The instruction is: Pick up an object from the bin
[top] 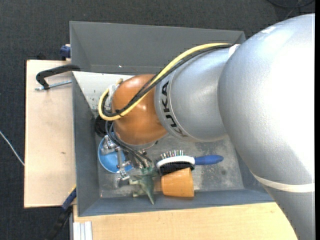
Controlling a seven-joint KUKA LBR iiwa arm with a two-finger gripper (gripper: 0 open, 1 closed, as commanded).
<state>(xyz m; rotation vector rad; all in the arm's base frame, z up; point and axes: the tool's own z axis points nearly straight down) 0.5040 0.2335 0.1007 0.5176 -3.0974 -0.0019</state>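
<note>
My gripper (131, 164) hangs below the arm's wrist, low in the front left part of the bin. It is partly over a round blue thing (106, 153) that lies against the left wall. Just in front of the gripper lies a small dark green thing (148, 185) with a pointed end. To its right an orange cup (178, 184) lies on its side near the front wall. Behind the cup is a brush (176, 160) with a white body, black bristles and a blue handle pointing right.
A black thing (100, 126) lies by the left wall, half hidden under the wrist's orange cover. The big grey arm covers the bin's right and back parts. Bare floor shows at the front right corner.
</note>
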